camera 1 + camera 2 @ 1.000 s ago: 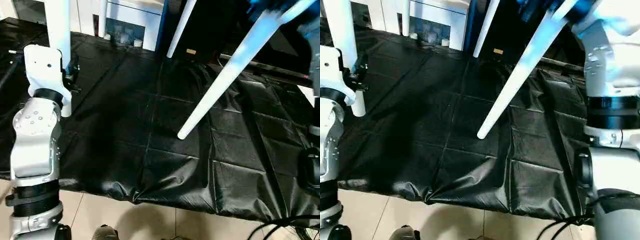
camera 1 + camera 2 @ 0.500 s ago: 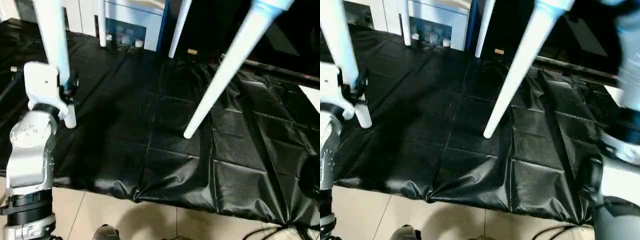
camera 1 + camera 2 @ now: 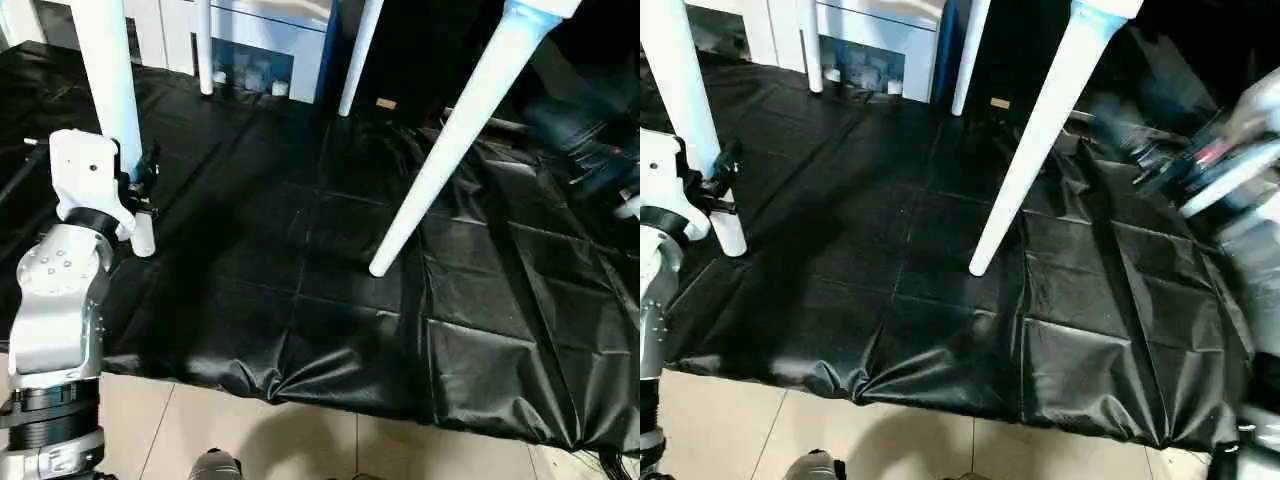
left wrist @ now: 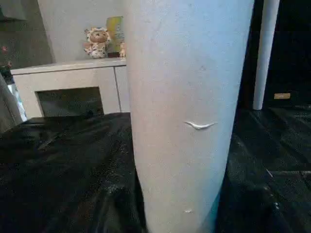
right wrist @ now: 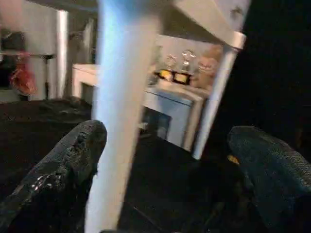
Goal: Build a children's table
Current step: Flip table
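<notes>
The children's table stands on its white tube legs over a black sheet (image 3: pixel 330 300). Its near-left leg (image 3: pixel 110 90) is held low down by my left gripper (image 3: pixel 143 180), black fingers shut around it; the same leg (image 4: pixel 184 116) looms close in the left wrist view. The near-right leg (image 3: pixel 455 140) slants down to the sheet with nothing holding it. Two far legs (image 3: pixel 205 50) (image 3: pixel 358 60) stand at the back. My right gripper (image 5: pixel 170 160) is open, its fingers (image 5: pixel 73 155) wide apart beside that leg (image 5: pixel 121 121), under the top's rim (image 5: pixel 204 14). My right arm (image 3: pixel 1230 150) shows blurred at the right.
A white cabinet (image 3: pixel 265 40) stands behind the sheet. Pale floor tiles (image 3: pixel 330 450) run along the sheet's crumpled front edge. A soft toy (image 4: pixel 99 41) sits on a white shelf. A small dark object (image 3: pixel 215 465) lies on the tiles.
My right gripper has opened wider and come down beside the near-right leg. The left gripper keeps its hold. The table has shifted a little.
</notes>
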### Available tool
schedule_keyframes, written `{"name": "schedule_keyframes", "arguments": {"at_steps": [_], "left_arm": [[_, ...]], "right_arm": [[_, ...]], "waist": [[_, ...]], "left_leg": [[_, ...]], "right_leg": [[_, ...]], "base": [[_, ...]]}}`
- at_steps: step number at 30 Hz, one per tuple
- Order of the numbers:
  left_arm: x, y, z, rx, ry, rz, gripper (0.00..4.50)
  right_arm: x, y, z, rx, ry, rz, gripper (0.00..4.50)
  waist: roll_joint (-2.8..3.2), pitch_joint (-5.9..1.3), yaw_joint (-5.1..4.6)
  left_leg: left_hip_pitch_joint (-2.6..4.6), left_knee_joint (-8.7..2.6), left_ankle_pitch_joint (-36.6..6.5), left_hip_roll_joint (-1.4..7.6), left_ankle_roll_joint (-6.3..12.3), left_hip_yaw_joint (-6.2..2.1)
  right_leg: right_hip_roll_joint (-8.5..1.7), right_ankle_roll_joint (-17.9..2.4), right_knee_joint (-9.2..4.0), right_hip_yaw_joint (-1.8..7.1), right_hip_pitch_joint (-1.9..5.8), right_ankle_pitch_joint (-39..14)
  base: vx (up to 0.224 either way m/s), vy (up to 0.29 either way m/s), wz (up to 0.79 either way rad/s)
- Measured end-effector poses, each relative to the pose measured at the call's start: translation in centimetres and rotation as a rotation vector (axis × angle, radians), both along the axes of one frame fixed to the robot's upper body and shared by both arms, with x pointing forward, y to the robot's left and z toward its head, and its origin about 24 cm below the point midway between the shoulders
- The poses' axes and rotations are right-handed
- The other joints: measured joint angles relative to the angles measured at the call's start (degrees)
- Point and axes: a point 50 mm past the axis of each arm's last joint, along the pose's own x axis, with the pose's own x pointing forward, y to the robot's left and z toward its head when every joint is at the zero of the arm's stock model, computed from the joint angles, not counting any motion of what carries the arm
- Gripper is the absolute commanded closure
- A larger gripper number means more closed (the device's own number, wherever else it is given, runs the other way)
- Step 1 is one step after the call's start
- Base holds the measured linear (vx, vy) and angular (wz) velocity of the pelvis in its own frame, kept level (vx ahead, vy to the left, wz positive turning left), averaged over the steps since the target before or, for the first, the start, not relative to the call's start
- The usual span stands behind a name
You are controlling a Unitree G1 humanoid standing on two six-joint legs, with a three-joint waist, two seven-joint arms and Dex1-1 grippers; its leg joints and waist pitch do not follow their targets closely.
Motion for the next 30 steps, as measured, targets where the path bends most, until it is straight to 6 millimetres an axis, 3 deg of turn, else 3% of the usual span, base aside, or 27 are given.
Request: {"name": "schedule_keyframes", "arguments": {"at_steps": [4, 10, 14, 18, 21, 30], "left_arm": [[-0.1, 0.2, -0.1, -0.004, 0.005, -0.002, 2.84], [-0.1, 0.1, -0.1, 0.005, 0.006, -0.020, 2.84], [-0.4, 0.3, -0.5, 0.004, 0.022, -0.028, 2.84], [-0.7, 0.4, -0.6, 0.010, 0.033, -0.035, 2.84], [-0.9, 0.5, -0.7, 0.015, 0.037, -0.033, 2.84], [-1.2, 0.9, -0.8, 0.018, 0.041, -0.025, 2.84]], "right_arm": [[1.0, 1.8, -2.5, 0.061, 0.071, 0.054, 0.00], [2.9, 7.4, -6.6, 0.131, 0.201, 0.280, 0.00], [4.4, 8.6, -7.6, 0.096, 0.220, 0.258, 0.00], [6.3, 10.1, -8.8, 0.079, 0.228, 0.174, 0.34], [6.2, 10.7, -9.6, 0.088, 0.246, 0.217, 0.75], [5.4, 10.8, -9.9, 0.117, 0.232, 0.388, 1.39]], "waist": [[0.11, 0.00, -0.14], [0.06, -0.04, -0.15], [0.02, -0.07, 0.12], [0.03, -0.06, 0.35], [-0.01, -0.09, 0.30], [0.02, -0.07, 0.33]], "left_leg": [[-0.03, -0.01, 0.0, 0.00, 0.00, 0.00], [-0.06, -0.01, 0.0, 0.00, 0.00, -0.01], [-0.07, -0.01, 0.0, -0.01, -0.01, 0.01], [-0.07, -0.02, 0.0, 0.01, -0.04, 0.01], [-0.06, -0.01, 0.0, 0.00, -0.04, 0.01], [-0.05, -0.02, 0.0, 0.02, -0.04, 0.01]], "right_leg": [[0.00, 0.0, 0.00, 0.00, 0.00, 0.0], [-0.01, -0.3, 0.00, -0.02, -0.02, 0.2], [-0.04, -0.3, -0.02, -0.01, -0.02, 0.2], [-0.04, -0.4, 0.03, -0.05, -0.05, 0.2], [-0.04, -0.4, 0.02, -0.03, -0.03, 0.2], [-0.02, -0.4, 0.05, -0.04, -0.05, 0.2]], "base": [[0.000, 0.000, 0.00], [0.000, 0.000, 0.00], [0.000, 0.000, 0.00], [0.000, 0.000, 0.00], [0.000, 0.000, 0.00], [0.000, 0.000, 0.00]]}}
